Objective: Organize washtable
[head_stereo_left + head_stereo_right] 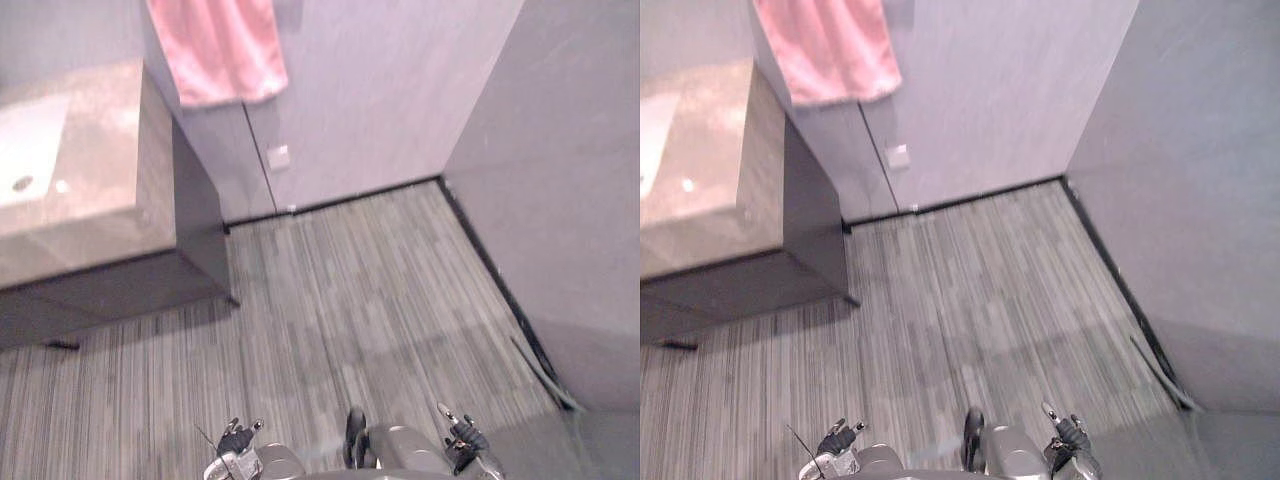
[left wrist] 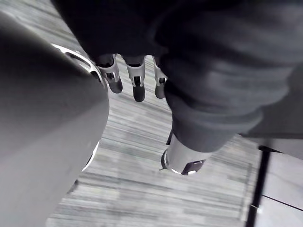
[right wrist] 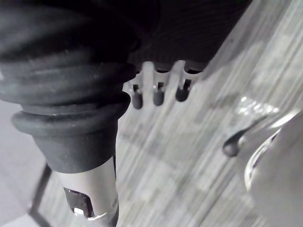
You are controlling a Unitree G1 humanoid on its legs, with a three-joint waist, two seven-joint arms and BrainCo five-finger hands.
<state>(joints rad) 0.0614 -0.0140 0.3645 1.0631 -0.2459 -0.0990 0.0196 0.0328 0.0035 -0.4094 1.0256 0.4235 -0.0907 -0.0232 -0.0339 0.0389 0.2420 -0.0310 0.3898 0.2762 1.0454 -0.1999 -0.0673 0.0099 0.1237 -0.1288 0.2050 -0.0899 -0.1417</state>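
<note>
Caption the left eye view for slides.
Washtable with sink at upper left, pink towel hanging beyond it, striped floor ahead; left hand and right hand low, empty.

Open floor [image 1: 360,300] ahead, washtable [image 1: 110,190] left, walls [image 1: 380,90] beyond and right

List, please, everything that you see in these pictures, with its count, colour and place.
towel: one, pink, hanging on the wall behind the washtable.
washtable: one, beige top on a dark base, at the left.
sink: one, white, set in the washtable's top.
wall plate: one, white, low on the far wall, right of the washtable.
floor: grey, striped, in front of the washtable.
left hand: one, silver fingers with dark tips, relaxed and empty, over the floor.
right hand: one, same colours, relaxed and empty, over the floor.
</note>
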